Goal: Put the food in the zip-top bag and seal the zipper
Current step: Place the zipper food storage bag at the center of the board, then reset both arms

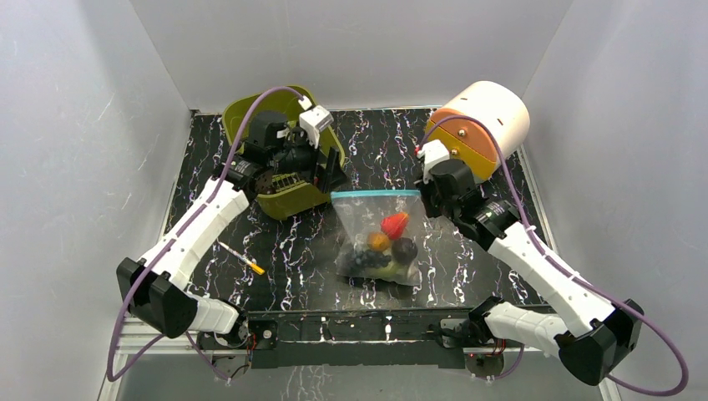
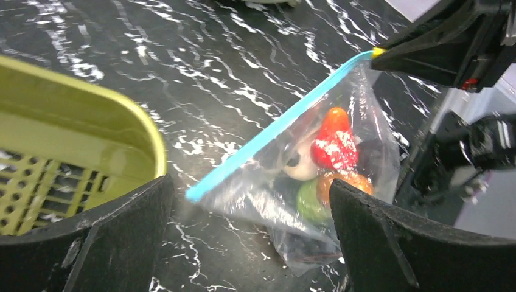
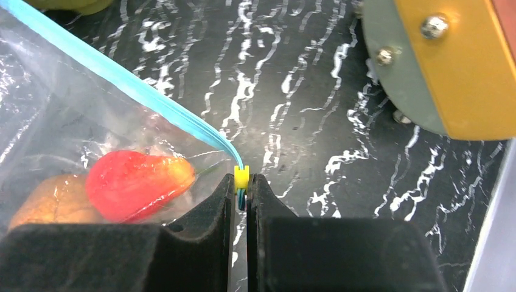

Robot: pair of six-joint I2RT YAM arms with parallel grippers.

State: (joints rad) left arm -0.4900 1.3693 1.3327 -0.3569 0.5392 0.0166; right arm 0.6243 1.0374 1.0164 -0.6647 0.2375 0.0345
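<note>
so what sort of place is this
Probably a robot test booth, not a kitchen: white walls box in a black marbled table, a left arm and right arm are bolted at its edge, and the bag holds toy food.

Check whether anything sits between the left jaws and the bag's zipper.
Nothing visible does. The open left jaws face the zipper directly, with only table between; the green bin stands off to one side.

Tabletop (image 1: 292,267): black, white-veined. On my left, at the far side, an olive-green bin (image 1: 288,200). Centre: clear zip-top bag (image 1: 359,213), its lower end resting on the surface, food (image 1: 394,225) inside. Near left: thin yellow-tipped stick (image 1: 242,257). Far right: white-and-orange cylinder (image 1: 488,113) on its side.
</note>
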